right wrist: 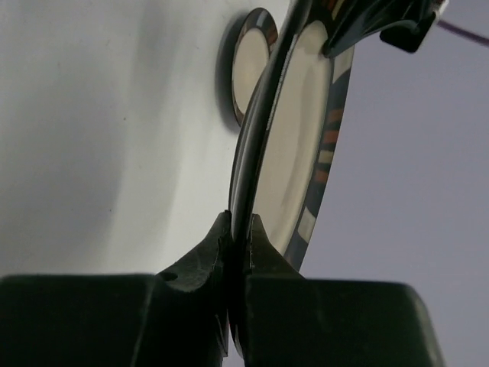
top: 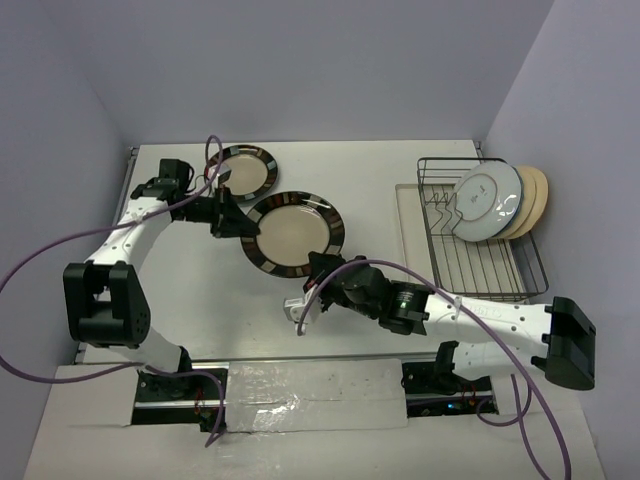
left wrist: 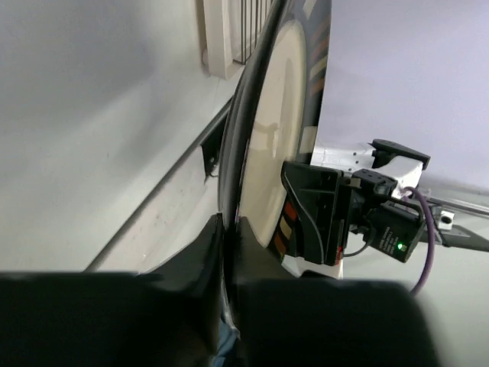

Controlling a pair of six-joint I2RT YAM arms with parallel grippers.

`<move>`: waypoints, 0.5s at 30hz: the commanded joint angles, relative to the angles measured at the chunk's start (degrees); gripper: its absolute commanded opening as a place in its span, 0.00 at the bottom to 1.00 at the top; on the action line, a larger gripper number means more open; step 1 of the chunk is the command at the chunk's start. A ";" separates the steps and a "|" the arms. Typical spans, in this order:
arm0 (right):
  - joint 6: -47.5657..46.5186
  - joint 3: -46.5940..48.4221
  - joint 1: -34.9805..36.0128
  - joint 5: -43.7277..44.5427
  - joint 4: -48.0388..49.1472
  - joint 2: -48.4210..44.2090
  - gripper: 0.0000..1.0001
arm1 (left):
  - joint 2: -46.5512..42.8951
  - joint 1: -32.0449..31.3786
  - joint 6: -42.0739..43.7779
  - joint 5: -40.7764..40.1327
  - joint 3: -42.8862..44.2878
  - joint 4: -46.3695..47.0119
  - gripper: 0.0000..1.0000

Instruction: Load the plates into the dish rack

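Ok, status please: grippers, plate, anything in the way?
Left gripper and right gripper both shut on striped plate, opposite rims. Second striped plate behind. Dish rack front slots free.

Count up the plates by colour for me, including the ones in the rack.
Striped-rim plates: 2
Pale plate in the dish rack: 1
Tan plates behind it: 2, as far as their edges show
Total: 5
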 commanded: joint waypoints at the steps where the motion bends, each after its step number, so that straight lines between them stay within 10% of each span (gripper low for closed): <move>1: 1.57 3.00 0.37 5.46 6.30 -0.09 0.00 | -5.90 -0.94 -9.43 11.00 -0.97 7.30 0.25; 2: 2.01 3.61 0.37 5.28 5.86 -0.44 0.00 | -7.56 -1.02 -12.40 10.57 -2.89 13.16 0.63; 4: 4.02 3.97 0.28 4.06 4.38 -2.54 0.00 | -9.50 -0.59 -14.79 5.59 -4.49 17.33 0.99; 15: 28.77 11.25 -4.54 -0.51 -15.22 -11.60 0.00 | -14.25 11.27 -12.62 -23.61 0.33 22.53 0.99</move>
